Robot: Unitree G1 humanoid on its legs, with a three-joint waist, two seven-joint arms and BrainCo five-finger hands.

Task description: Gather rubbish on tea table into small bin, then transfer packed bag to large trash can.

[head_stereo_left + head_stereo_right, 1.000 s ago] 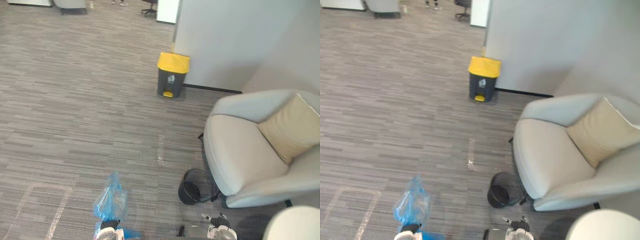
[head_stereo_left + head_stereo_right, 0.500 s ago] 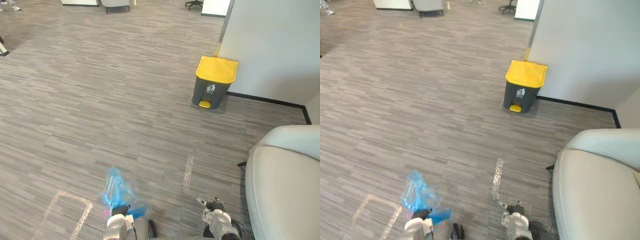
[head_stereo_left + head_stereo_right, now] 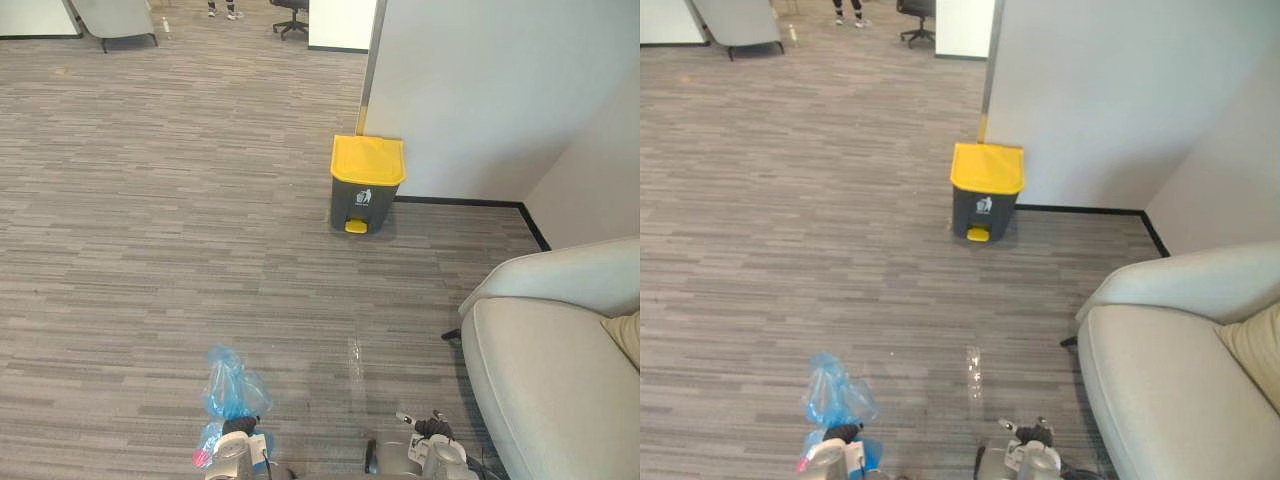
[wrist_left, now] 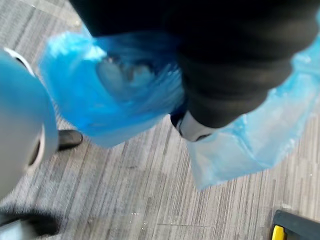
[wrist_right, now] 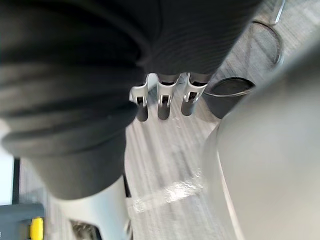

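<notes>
In the left eye view, a grey striped carpet floor [image 3: 150, 220] is seen across most of the frame. A large trash can [image 3: 365, 185], dark with a yellow lid, is placed at the upper centre, close against a pale wall [image 3: 480, 80]. A light grey armchair [image 3: 560, 370] is found at the lower right, and a beige cushion [image 3: 628, 338] is seen on it at the right edge. At the top edge, far back in the room, an office chair [image 3: 292, 14] and a person's shoes [image 3: 220, 10] can be made out. At the lower left, a blue bag [image 3: 228, 385] is held above the floor by the left hand [image 3: 235, 448]. The right hand [image 3: 430, 448] is seen at the lower centre, near the armchair.

In the right eye view, the blue bag is seen well apart from the large trash can.

In the left wrist view, the blue bag is gathered under the dark cover, and the fingers [image 4: 192, 127] are clenched on its plastic.

In the right wrist view, the fingers [image 5: 163, 100] are released and nothing is grasped. Past them, a small black bin [image 5: 230, 95] is seen on the floor, just beside the armchair.
</notes>
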